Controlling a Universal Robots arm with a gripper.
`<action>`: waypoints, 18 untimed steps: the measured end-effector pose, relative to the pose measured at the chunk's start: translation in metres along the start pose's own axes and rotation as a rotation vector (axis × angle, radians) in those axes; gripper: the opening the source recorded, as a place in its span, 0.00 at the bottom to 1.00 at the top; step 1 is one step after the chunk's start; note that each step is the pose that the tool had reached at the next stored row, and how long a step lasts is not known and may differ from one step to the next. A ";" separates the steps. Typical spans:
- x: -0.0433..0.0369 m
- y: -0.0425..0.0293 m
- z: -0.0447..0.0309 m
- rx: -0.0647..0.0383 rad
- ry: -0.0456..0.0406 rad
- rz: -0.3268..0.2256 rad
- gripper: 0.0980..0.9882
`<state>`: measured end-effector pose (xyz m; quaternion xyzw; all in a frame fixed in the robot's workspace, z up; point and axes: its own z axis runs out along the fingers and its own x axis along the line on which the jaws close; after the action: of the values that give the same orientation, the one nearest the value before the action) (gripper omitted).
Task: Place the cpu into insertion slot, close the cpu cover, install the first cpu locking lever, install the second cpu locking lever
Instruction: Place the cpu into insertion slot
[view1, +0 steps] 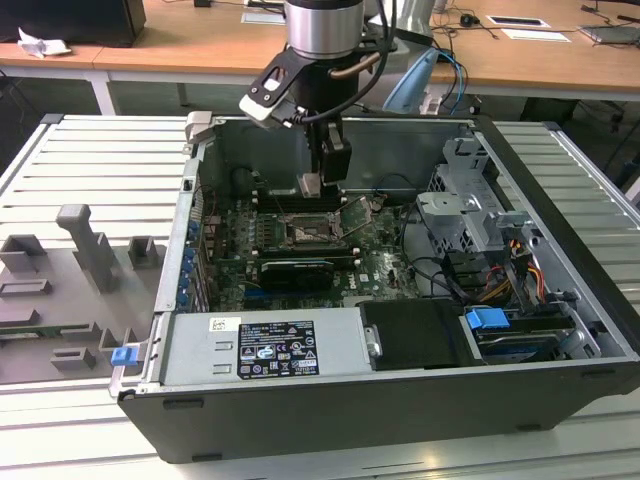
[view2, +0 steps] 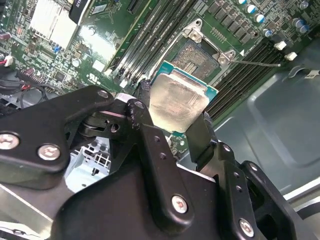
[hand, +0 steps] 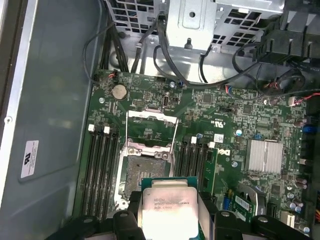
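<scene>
- The gripper (hand: 170, 202) has the cpu (hand: 169, 210) pinched between its two black fingers (hand: 131, 212), with the chip's pale metal top facing the camera.
- The cpu's edge covers the near rim of the insertion slot (hand: 144, 172).
- The slot itself lies bare, its dark centre showing.
- The cpu cover (hand: 152, 115) stands swung open on the side of the slot away from the cpu.
- Long black memory slots (hand: 102, 167) flank the slot on both sides.
- A finned silver heatsink (hand: 263, 155) sits on the green motherboard (hand: 220, 107), well apart from the slot.
- A coin battery (hand: 119, 91) lies beyond the open cover.

Edges of the cpu (view2: 177, 102) behind fingers (view2: 200, 137)
</scene>
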<state>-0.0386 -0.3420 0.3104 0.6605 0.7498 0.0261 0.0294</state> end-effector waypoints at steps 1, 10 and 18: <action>0.0000 0.0000 0.0006 0.000 -0.0001 0.001 0.49; 0.0000 -0.0003 0.0035 0.000 -0.0002 0.002 0.49; 0.0000 -0.0004 0.0053 0.000 -0.0002 0.003 0.49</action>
<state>-0.0386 -0.3420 0.3051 0.6616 0.7488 0.0261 0.0295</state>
